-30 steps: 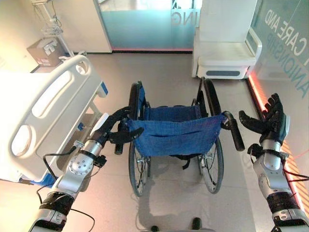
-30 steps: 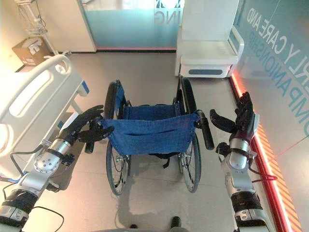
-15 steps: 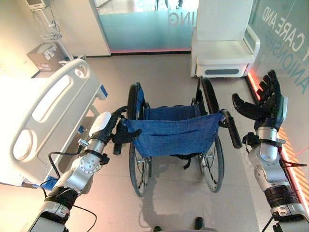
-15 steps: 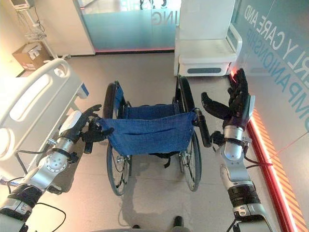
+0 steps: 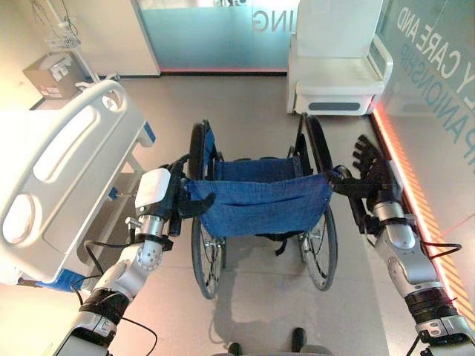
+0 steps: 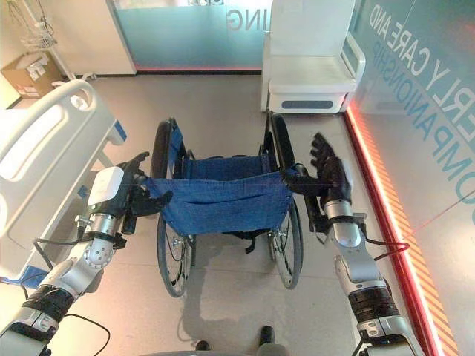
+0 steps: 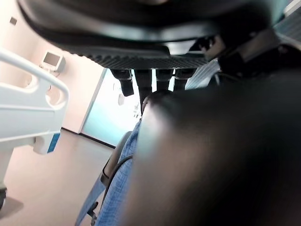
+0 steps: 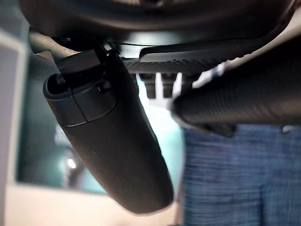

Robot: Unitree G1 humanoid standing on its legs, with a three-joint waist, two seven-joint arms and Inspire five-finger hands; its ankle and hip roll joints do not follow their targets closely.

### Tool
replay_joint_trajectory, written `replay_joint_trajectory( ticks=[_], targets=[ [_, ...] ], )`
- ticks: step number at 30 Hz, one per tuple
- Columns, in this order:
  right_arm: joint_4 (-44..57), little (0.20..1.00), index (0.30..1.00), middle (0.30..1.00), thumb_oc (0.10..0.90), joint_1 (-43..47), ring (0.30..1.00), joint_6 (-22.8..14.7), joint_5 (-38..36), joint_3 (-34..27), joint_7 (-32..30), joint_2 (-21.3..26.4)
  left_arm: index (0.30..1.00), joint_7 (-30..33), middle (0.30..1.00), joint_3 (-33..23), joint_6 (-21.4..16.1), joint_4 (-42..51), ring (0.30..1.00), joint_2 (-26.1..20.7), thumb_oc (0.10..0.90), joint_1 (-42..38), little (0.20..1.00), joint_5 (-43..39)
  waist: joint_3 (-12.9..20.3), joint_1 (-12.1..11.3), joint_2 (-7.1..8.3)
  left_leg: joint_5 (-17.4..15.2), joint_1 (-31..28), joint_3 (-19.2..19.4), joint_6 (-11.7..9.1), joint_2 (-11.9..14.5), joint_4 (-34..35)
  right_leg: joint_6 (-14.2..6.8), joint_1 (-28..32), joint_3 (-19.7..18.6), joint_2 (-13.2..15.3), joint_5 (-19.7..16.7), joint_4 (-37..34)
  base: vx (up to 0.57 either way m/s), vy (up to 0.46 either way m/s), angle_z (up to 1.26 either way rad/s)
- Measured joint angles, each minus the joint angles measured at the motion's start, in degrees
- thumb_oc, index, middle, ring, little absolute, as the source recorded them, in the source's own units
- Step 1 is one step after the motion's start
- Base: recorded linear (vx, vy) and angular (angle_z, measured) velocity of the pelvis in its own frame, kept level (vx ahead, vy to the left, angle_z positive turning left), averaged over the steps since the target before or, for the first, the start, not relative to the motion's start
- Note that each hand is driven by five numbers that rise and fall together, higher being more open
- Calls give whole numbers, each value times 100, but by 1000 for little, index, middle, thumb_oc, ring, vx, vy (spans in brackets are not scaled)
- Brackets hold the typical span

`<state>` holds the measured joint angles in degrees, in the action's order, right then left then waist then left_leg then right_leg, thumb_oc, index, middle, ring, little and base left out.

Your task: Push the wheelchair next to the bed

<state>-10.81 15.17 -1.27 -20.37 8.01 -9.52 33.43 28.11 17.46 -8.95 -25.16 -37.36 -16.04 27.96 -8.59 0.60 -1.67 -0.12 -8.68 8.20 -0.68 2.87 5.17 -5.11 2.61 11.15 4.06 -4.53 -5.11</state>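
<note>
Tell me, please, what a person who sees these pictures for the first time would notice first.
The eye goes first to the wheelchair with its blue fabric backrest, standing in the middle of the floor, seen from behind. The left hand is at its left push handle and the right hand, fingers spread open, is by the right handle. A white hospital bed stands on the left, and a white armchair stands further ahead.

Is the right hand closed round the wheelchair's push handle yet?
Not yet: the right hand is open, fingers straight and spread, against the right push handle of the wheelchair.
</note>
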Motion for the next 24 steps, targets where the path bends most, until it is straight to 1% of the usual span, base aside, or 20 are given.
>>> replay_joint_trajectory(
  ticks=[2,5,7,9,11,14,20,24],
  targets=[
    [-34,900,900,900,800,-1,900,204,38,59,71,154,900,7,900,8,105,46,900,-23,800,0,900,164,-13,3,28,0,1,1,0,0,0,0,-1,0,0,0,0,0,0,0],
    [-133,900,900,900,800,1,900,405,76,173,152,337,900,-4,900,34,307,76,900,-40,800,-6,900,287,-11,27,33,0,1,5,0,0,0,0,-2,-1,-1,0,0,0,0,0],
    [-146,900,900,900,800,50,900,489,189,188,207,358,900,-98,900,72,561,119,900,-50,800,-33,900,335,-11,34,33,0,-4,9,0,2,0,2,0,-7,-8,-2,1,0,0,0],
    [-146,900,900,900,800,129,900,622,224,201,231,384,900,-206,900,207,977,178,900,-140,800,-107,900,314,-10,28,35,1,-3,7,-3,2,0,3,1,-8,-9,-4,1,0,0,0],
    [-137,900,900,900,800,157,900,703,230,233,247,399,900,-250,900,238,1178,260,900,-169,800,-110,900,323,-9,32,37,1,-5,9,-3,1,0,3,0,-12,-9,-6,1,0,0,0],
    [-129,900,900,900,800,265,900,839,495,299,296,402,900,-254,900,242,1373,302,900,-168,800,-125,900,321,-10,57,55,2,-6,16,-3,2,0,6,-1,-18,-12,-8,1,0,0,0],
    [-33,900,900,900,800,324,900,1002,1103,367,296,402,900,-251,900,238,1530,443,900,-169,800,-174,900,230,-22,67,150,2,3,15,-4,1,0,7,-11,-19,-12,-9,1,0,0,0],
    [3,900,900,900,800,382,900,1215,1128,367,415,405,900,-252,900,238,1617,524,900,-170,800,-173,900,205,-27,64,196,2,10,16,-4,1,0,7,-17,-20,-11,-9,1,0,0,0]
  ],
)
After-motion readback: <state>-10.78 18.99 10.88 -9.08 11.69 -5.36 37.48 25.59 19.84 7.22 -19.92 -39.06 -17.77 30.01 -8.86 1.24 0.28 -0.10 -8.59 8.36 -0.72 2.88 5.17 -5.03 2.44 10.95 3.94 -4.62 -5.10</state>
